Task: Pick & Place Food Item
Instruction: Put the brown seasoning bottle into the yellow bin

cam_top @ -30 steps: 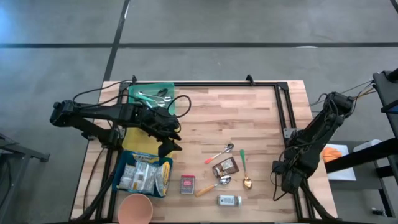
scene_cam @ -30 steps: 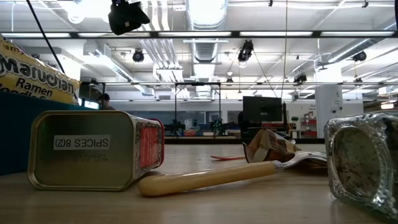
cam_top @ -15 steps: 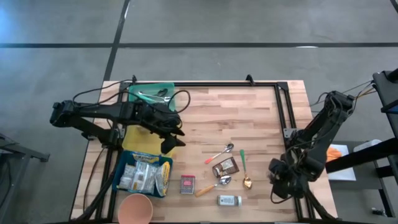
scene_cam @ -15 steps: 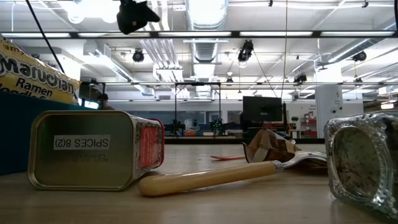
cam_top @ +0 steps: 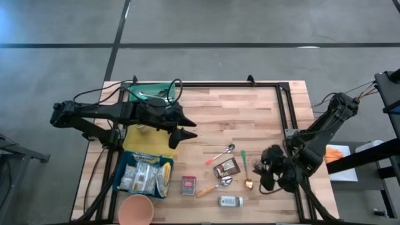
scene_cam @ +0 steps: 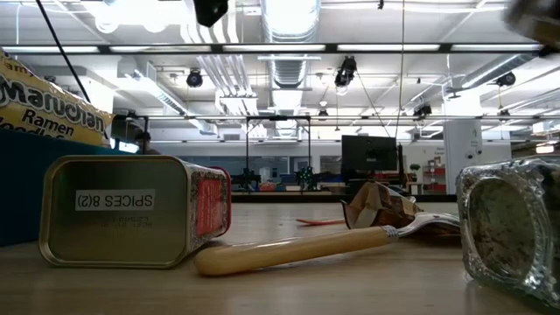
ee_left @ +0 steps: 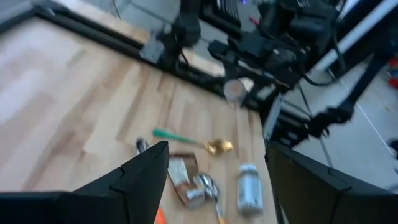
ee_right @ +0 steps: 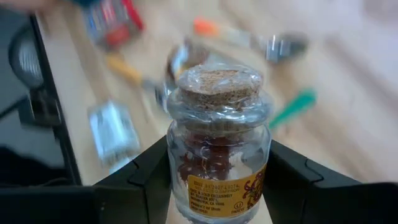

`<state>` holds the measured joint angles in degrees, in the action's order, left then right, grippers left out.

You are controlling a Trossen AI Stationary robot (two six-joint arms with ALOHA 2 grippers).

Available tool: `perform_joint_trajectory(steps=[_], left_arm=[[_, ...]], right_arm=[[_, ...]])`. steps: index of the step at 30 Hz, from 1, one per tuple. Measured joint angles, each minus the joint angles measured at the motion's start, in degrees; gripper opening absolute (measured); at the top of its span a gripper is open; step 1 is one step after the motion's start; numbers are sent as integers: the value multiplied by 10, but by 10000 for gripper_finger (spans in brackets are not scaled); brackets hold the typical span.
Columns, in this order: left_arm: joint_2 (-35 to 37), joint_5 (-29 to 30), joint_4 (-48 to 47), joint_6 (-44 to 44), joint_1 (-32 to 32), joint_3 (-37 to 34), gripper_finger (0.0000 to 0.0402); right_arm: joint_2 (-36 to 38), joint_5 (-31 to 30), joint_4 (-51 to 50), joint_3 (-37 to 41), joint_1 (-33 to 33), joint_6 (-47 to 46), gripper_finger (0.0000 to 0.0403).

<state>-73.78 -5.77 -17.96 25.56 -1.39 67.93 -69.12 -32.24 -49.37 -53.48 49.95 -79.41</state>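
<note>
The right end effector has a corked jar clamped between its fingers and carries it above the tabletop near the right edge, so the carry step is in hand. The left end effector hangs open and empty over the left-centre. Next comes bringing the jar to the left end effector at the centre and handing it over

Green-handled spoon, pink cup
</note>
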Motion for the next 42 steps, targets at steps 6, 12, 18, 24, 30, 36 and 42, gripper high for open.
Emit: perform_joint_trajectory(steps=[6,12,18,24,30,36,42], left_arm=[[-14,22,82,0,0,0,273],[-34,29,145,0,0,0,273],[-34,32,155,0,0,-1,273],[-34,-14,85,0,16,21,273],[-38,-52,39,-5,27,46,273],[-65,-82,-17,-9,31,74,273],[-97,-123,-86,-31,31,112,273]], right_arm=[[0,-70,18,-60,-88,149,186],[0,-74,136,-92,-192,327,186],[0,-35,252,-101,-249,436,186],[-6,90,260,-90,-305,433,186],[-29,144,271,-111,-345,460,186],[-75,218,271,-147,-386,485,186],[-128,268,258,-211,-403,519,186]])
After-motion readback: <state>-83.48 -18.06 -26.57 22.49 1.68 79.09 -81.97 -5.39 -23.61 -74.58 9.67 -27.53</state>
